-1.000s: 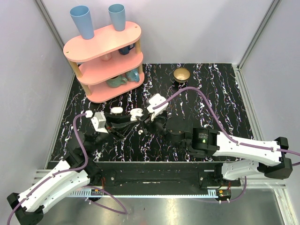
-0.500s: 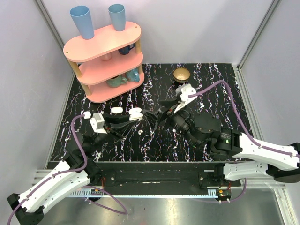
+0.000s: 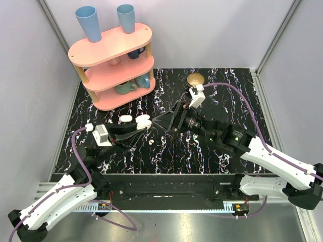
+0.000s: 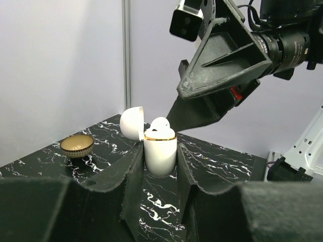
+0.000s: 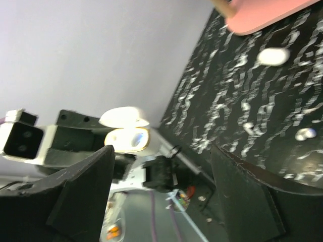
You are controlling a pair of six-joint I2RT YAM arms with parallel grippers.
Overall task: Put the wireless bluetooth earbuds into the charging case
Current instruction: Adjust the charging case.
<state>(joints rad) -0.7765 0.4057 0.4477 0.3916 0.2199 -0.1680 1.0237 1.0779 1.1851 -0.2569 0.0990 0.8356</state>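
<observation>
Charging case (image 4: pixel 161 156) stands upright, clamped between the fingers of the left pincer (image 4: pixel 159 148), over the counter (image 3: pixel 247 91) left of centre. Change noted: the right pincer (image 5: pixel 161 149), a second ago close against the case mouth, has drawn back toward 3 o'clock and its jaws have spread apart. Nothing lies between them. One earbud (image 4: pixel 160 124) shows as a white dome proud of the case mouth, so I judge the first insertion delivered. Whether it is fully seated cannot be told. A second earbud (image 3: pixel 151 142) appears to lie loose on the counter near 6 o'clock of the case, and that one remains to be done. Materials: the case is glossy white plastic, rounded and pill-like, with a thin gold ring at the mouth. Its lid (image 4: pixel 132 123) is a smooth domed shell, hinged open and tipped back toward 10 o'clock in the left wrist view. Pincer fingers are matte black wedges. The counter is black with white marble veining, which could mask a small white part. A shallow brass-coloured bowl (image 3: pixel 196 79) sits near 1 o'clock, well apart.
</observation>
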